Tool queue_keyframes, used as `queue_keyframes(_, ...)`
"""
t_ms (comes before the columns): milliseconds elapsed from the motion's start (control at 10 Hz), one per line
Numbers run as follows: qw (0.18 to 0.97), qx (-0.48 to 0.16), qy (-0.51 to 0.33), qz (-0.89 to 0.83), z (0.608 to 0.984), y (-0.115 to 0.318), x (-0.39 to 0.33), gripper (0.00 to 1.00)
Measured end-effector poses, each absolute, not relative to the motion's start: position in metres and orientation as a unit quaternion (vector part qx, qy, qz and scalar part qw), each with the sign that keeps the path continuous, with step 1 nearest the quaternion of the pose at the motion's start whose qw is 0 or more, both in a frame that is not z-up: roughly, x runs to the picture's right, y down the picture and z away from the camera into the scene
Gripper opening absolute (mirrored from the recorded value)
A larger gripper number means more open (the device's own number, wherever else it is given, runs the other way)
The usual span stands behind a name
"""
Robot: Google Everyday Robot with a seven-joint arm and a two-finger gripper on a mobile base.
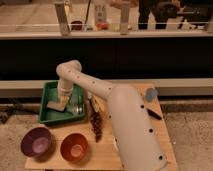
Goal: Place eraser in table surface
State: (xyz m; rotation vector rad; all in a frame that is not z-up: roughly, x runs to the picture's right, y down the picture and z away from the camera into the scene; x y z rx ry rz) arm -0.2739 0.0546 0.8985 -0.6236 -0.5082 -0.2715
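Note:
The eraser (57, 105) is a pale flat block lying in the front left part of the green tray (48, 117). My gripper (63, 97) hangs over the tray, right above the eraser and touching or nearly touching it. My white arm (125, 120) reaches from the lower right across the tan table surface (104, 152) to the tray and hides much of the table's right half.
A clear glass (77, 105) stands in the tray beside the gripper. A purple bowl (36, 142) and an orange bowl (74, 147) sit at the table's front left. Dark grapes (95, 125) lie mid-table. A small blue object (151, 93) and a dark item (154, 114) lie at the right.

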Motion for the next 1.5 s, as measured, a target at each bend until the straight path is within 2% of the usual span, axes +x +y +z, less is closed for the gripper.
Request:
queue_keyframes(300,0.923,-0.293,-0.228,-0.101,0.909,0.065,-0.272,0.80)
queue_keyframes(700,0.923,-0.309,-0.217,-0.078,0.937,0.099,-0.284,0.79)
queue_keyframes(900,0.917,-0.321,-0.227,-0.072,0.946,0.109,-0.288,0.66)
queue_keyframes(1000,0.914,-0.324,-0.234,-0.066,0.952,0.108,-0.288,0.53)
queue_keyframes(1200,0.913,-0.326,-0.233,-0.071,0.947,0.110,-0.287,0.37)
queue_keyframes(1300,0.913,-0.328,-0.233,-0.073,0.944,0.109,-0.286,0.23)
queue_keyframes(1500,0.913,-0.327,-0.233,-0.073,0.941,0.106,-0.285,0.05)
